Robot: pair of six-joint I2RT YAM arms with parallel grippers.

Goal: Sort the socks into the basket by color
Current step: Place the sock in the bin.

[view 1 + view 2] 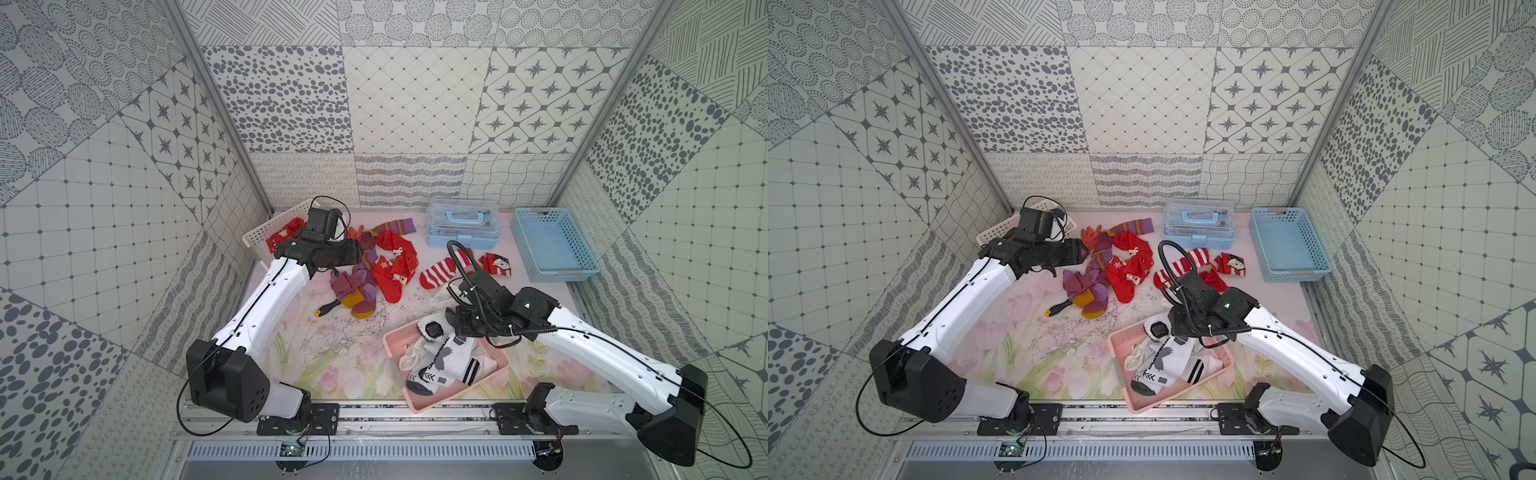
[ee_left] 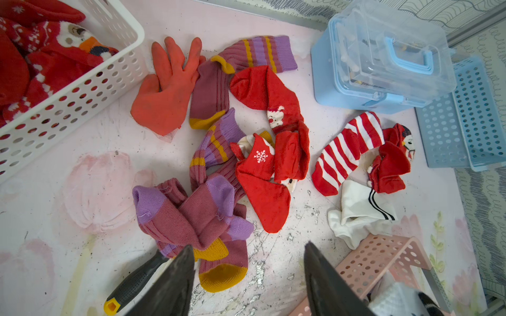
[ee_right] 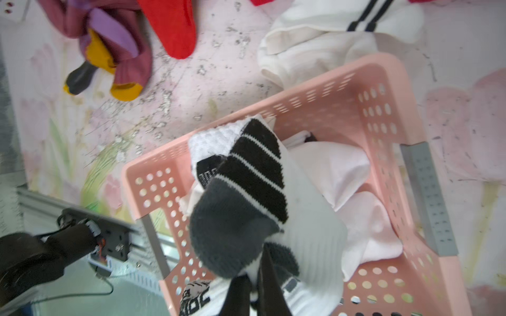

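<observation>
Right pincer (image 3: 253, 294) clenched on white sock (image 3: 273, 197) over pink basket (image 3: 315, 90), left pincer (image 2: 246, 276) released above purple socks (image 2: 191, 216)

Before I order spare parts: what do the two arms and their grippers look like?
Both arms have glossy white link shells with black joint housings and black wrist camera blocks. Thin black cables run along each. The left arm ends in the left gripper with dark tapered fingers. The right arm carries a looped ribbed black hose.
</observation>
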